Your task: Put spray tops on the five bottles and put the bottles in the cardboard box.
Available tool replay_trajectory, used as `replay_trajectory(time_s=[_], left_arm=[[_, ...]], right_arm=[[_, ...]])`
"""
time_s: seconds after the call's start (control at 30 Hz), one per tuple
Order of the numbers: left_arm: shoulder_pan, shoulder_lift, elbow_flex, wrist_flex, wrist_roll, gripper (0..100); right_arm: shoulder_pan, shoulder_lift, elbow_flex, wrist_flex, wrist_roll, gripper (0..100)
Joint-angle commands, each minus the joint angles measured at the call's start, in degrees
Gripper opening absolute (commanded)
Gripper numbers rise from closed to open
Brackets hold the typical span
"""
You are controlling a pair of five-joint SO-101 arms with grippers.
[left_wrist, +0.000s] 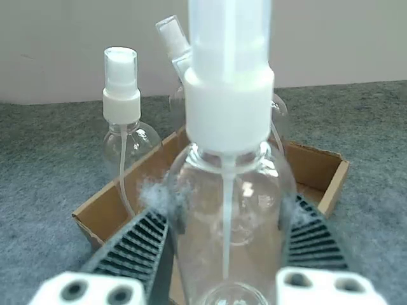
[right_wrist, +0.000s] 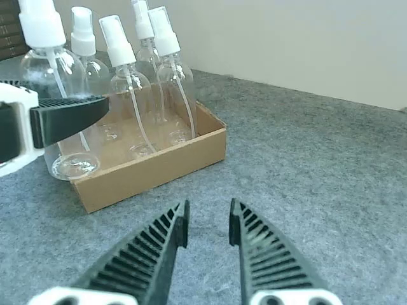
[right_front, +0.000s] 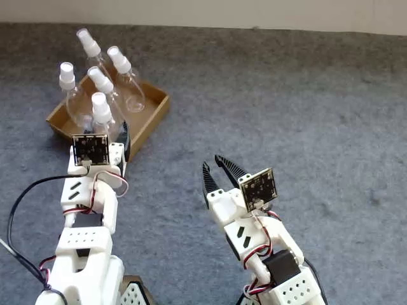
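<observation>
We start at the left gripper (left_wrist: 227,222), and its jaws are clamped on the round belly of a clear bottle (left_wrist: 230,184), one ribbed pad on each flank, just below the shoulder. The white spray top (left_wrist: 229,76) is seated on the neck and its thin dip tube runs straight down inside. Moving outward, that bottle sits at the near corner of the cardboard box (right_front: 156,111). From the right wrist view its base is level with the box wall, but we cannot tell whether it is standing on the box floor or hanging just above it. Behind it the four other bottles (right_wrist: 137,76) stand inside the box, close together, each already capped with a sprayer. We judge this bottle to be empty and very light, with thin, smooth walls that may slip or dent under a hard squeeze. The tall top probably makes it tippy, so a hold on the widest part of the body looks right, and we would leave the sprayer and neck alone. Well apart, over the grey mat (right_front: 286,95), the right gripper (right_wrist: 208,213) hangs with its jaws a little apart and nothing between them, pointing toward the box.
</observation>
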Motion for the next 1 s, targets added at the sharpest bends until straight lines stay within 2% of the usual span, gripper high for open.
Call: replay_trajectory(time_s=[0.0, 0.53, 0.63, 0.83, 0.9, 0.97], left_arm=[[0.7, -2.0, -0.3, -0.3, 0.0, 3], [1.5, -2.5, -2.9, 0.7, 0.0, 4], [1.3, -2.5, -7.3, 8.1, 0.0, 4], [1.5, -2.1, -25.1, 33.9, 0.1, 4], [1.6, -2.0, -28.7, 38.4, 0.1, 4], [2.4, -2.0, -29.1, 39.2, 0.1, 3]], right_arm=[[0.7, -0.2, 5.6, 0.3, 0.7, 10.5], [0.7, -0.2, 5.6, 0.3, 0.7, 10.5], [0.7, -0.2, 5.6, 0.3, 0.7, 10.5], [0.6, -0.2, 5.6, 0.3, 0.7, 10.5], [0.6, -0.2, 5.6, 0.3, 0.7, 10.5], [0.6, -0.2, 5.6, 0.3, 0.7, 10.5]])
